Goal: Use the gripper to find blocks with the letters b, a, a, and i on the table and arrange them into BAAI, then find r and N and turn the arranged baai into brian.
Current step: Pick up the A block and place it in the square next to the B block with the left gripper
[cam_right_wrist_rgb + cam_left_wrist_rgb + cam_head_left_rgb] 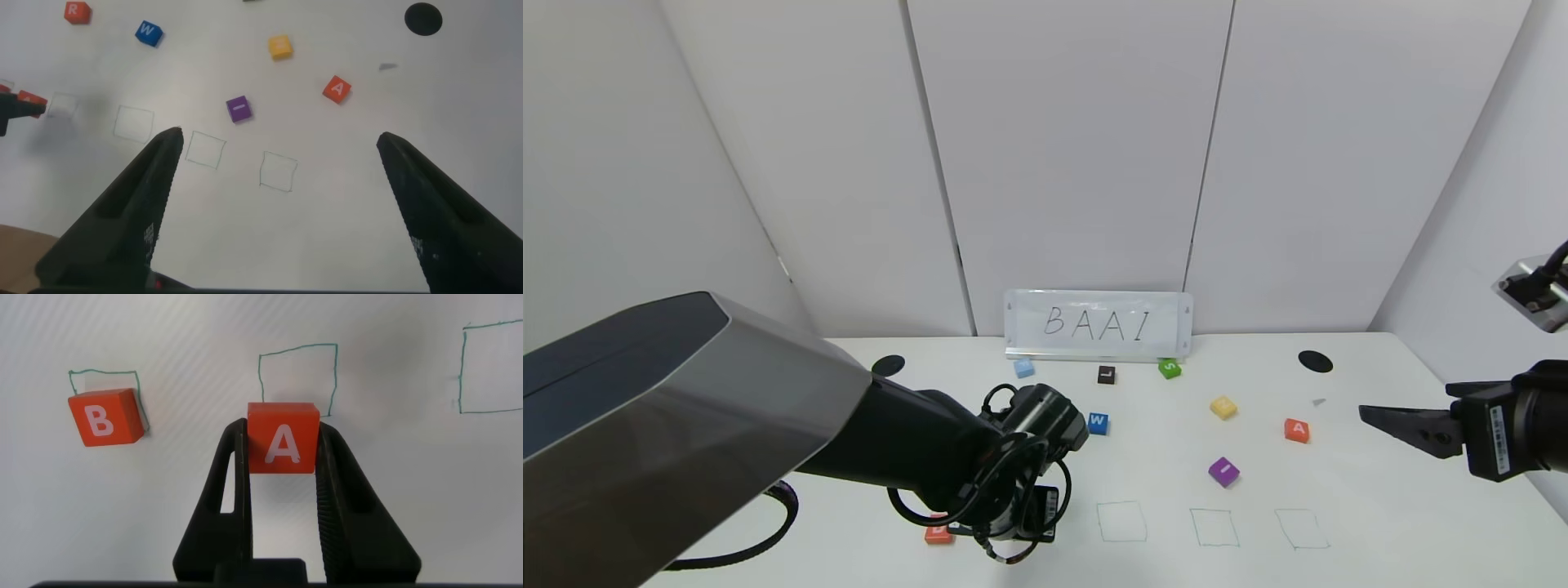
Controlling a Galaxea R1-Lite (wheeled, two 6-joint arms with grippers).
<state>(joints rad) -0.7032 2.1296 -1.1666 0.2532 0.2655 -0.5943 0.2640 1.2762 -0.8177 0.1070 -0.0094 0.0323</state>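
My left gripper [282,426] is shut on an orange-red A block [283,443], held just above the table [1372,506] beside the second pen-drawn square [298,376]. The B block [105,416] rests on the first square, partly over its outline, and shows by my left wrist in the head view [938,533]. The other A block [1296,430] and the purple I block [1223,471] lie loose at mid-right. The r [77,11] shows only in the right wrist view. I cannot make out N on any block. My right gripper [1376,418] hovers open and empty at the right edge.
A BAAI sign [1098,325] stands at the back. Blue W [1098,423], yellow [1223,407], green [1169,368], black [1106,375] and light blue [1023,367] blocks are scattered. Three more squares [1214,527] line the front. Two black holes [1315,361] sit at the back.
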